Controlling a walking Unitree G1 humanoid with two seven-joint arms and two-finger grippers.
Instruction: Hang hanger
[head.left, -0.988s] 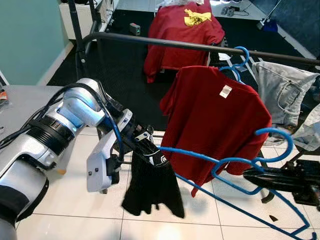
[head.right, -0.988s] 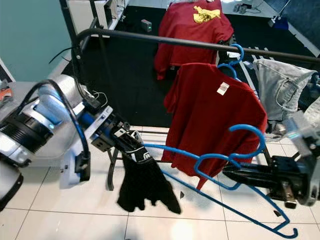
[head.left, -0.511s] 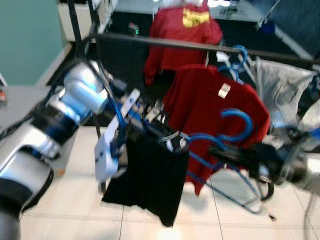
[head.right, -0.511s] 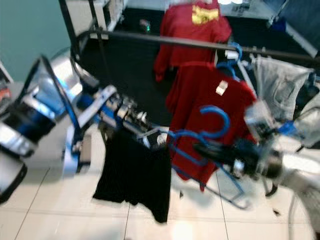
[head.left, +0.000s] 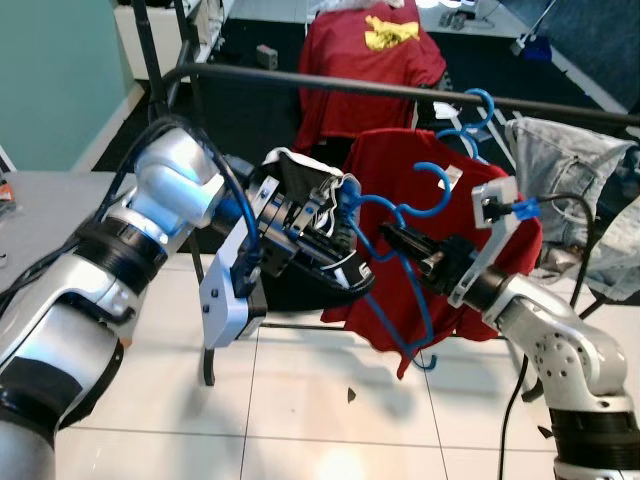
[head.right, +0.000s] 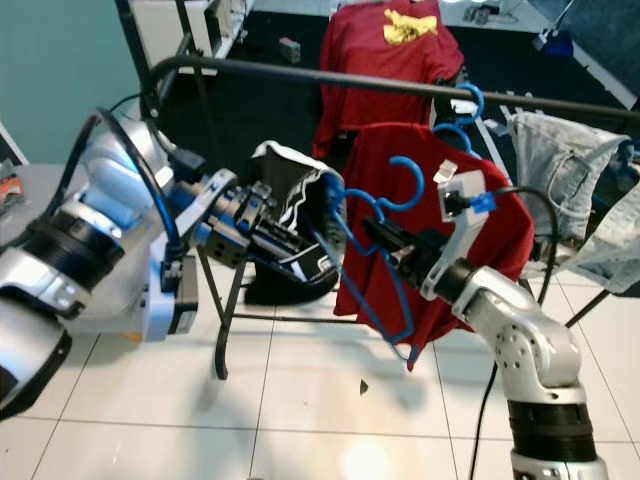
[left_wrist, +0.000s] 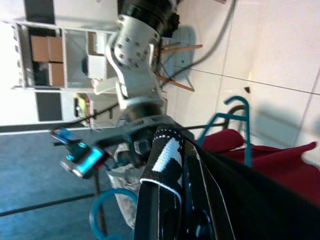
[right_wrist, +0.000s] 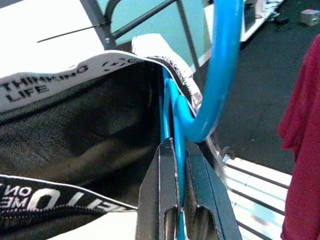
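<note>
A blue wire hanger (right_wrist: 220, 60) carries black shorts (head.left: 305, 190) with a white-lettered waistband, bunched up just below the black rail (head.left: 400, 92). My right gripper (head.left: 397, 240) reaches in from the right and is shut on the hanger's wire under its hook; the right wrist view shows both fingers (right_wrist: 162, 185) clamped on the blue wire. My left gripper (head.left: 305, 238) comes from the left and is shut on the shorts' fabric. The hanger's hook is raised but sits lower than the rail, in front of a hanging red shirt (head.left: 385, 155).
The red shirt hangs from the rail on another blue hanger (head.left: 478, 105), with a denim garment (head.left: 570, 170) to its right. A second red shirt (head.left: 365, 50) lies beyond. A grey table (head.left: 40, 200) stands at left; the rack's leg (head.left: 208, 345) stands on white tiles.
The left gripper has risen slightly with the shorts. The right gripper swung toward the rail and left; the shorts went from hanging down to bunched between the grippers.
</note>
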